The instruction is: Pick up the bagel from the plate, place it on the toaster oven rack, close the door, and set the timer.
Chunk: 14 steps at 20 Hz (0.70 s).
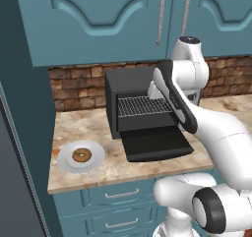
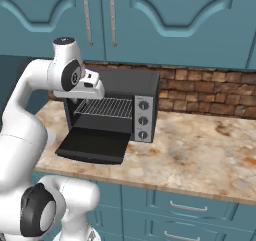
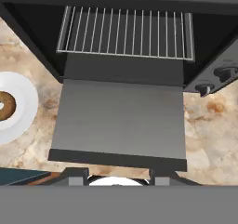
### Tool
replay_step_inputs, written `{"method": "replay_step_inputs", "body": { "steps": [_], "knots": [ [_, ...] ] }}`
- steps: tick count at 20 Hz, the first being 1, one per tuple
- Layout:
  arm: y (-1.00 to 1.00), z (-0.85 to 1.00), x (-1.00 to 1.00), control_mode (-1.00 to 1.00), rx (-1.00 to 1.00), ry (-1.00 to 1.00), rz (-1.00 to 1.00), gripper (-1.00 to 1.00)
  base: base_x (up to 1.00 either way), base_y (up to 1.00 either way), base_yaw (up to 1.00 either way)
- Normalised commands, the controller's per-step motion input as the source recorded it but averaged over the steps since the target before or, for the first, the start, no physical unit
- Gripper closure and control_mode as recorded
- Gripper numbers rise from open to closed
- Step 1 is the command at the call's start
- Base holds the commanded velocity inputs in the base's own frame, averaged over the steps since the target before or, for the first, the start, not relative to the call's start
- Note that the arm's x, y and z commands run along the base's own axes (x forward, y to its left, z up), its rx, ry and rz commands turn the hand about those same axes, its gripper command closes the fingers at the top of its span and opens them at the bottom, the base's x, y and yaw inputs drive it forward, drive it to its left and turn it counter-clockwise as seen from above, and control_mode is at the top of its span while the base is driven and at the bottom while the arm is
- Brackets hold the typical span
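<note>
Above the open door [image 3: 118, 121], arm hovers, bent.

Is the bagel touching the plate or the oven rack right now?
Touching the plate, apart from the rack. The left base view shows the bagel lying on the plate on the counter, well left of the oven, whose rack sits bare inside.

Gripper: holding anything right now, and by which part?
Nothing is held. The gripper hangs above the open door with nothing between its fingers; the bagel lies on the plate.
</note>
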Motion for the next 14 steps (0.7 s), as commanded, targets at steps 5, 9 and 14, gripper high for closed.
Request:
{"method": "replay_step_inputs", "body": {
  "steps": [5,9,14],
  "knots": [
    [-0.31,-0.07,-0.3,-1.0,0.14,-0.05,0.0,-1.0,0.0,0.0,0.0],
    [-0.34,-0.04,-0.36,-1.0,0.26,-0.22,0.0,-1.0,0.0,0.0,0.0],
    [-0.18,-0.27,-0.12,-1.0,0.27,-0.25,0.0,-1.0,0.0,0.0,0.0]
  ]
}}
